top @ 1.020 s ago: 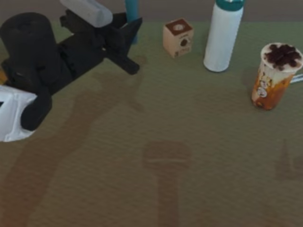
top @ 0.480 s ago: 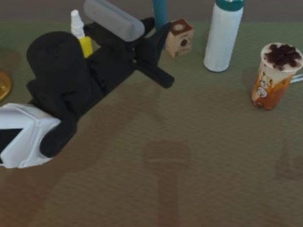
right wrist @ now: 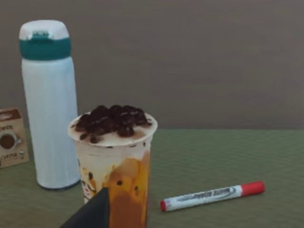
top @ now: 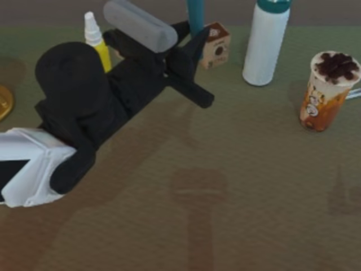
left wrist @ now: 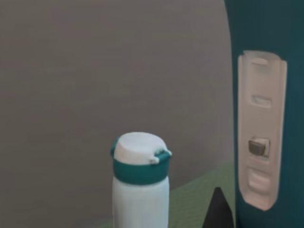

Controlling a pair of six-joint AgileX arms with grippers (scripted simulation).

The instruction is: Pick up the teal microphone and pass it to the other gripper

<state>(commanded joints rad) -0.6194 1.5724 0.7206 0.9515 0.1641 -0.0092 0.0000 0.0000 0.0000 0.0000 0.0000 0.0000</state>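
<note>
The table [top: 242, 186] is the biggest thing in the top view, olive green and spread with shadows. Across its ten o'clock quarter lies the left arm, black wrist on a white link, its left hand [top: 189, 53] reaching toward twelve o'clock. The hand looks closed on the teal microphone [top: 196, 17]: the teal shaft stands upright between the dark fingers, raised toward the camera, its head out of frame. The left wrist view shows the microphone [left wrist: 266, 118] close up, white switch panel facing the lens, one fingertip [left wrist: 217, 209] below it.

Then come the white bottle with teal cap [top: 265, 42] at one o'clock, the iced coffee cup [top: 327, 90] at two o'clock, a small coffee carton [top: 217, 45] just beside the microphone, a yellow bottle [top: 97, 42] at eleven, and a red-capped marker [right wrist: 211, 195] to the right of the cup.

The right hand shows only a dark fingertip in its own view; its opening I cannot tell. Pickup looks done; next the right hand must meet the microphone over mid-table.
</note>
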